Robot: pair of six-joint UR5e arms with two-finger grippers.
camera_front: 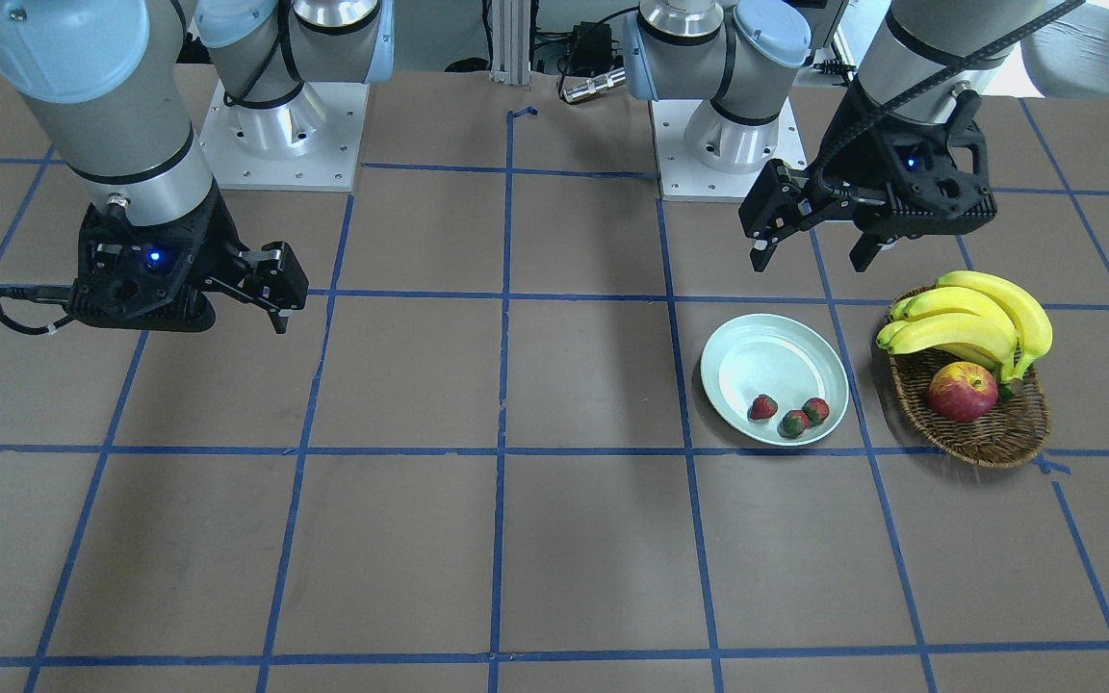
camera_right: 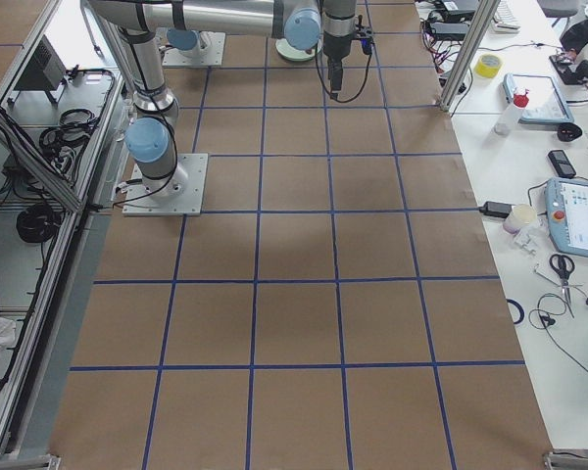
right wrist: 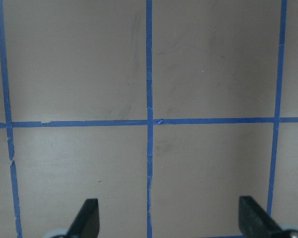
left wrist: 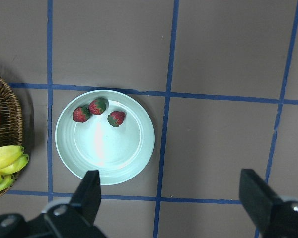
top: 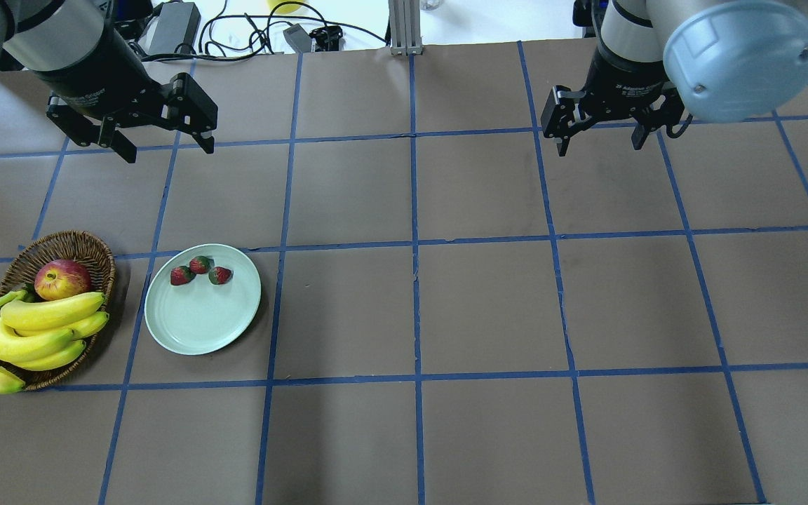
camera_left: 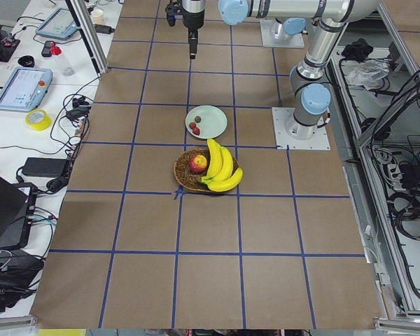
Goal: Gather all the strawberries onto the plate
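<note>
Left gripper point(top: 167, 149) hangs raised above the table point(top: 488, 301), its fingers point(left wrist: 87, 191) spread wide and holding nothing; right gripper point(top: 599, 144), well apart on the other side, is likewise spread and empty; both point down from bent arms. Only the left wrist view looks straight down on the plate point(left wrist: 109, 158), where all three strawberries point(left wrist: 98, 105) cluster near one edge, two touching and the third just beside them; the right wrist view takes in nothing but brown tabletop and blue tape lines point(right wrist: 149, 74). From overhead, the plate lies below the left gripper and clear of it, just beside a wicker basket point(top: 67, 242) holding bananas point(top: 32, 330) and an apple point(top: 62, 278).
</note>
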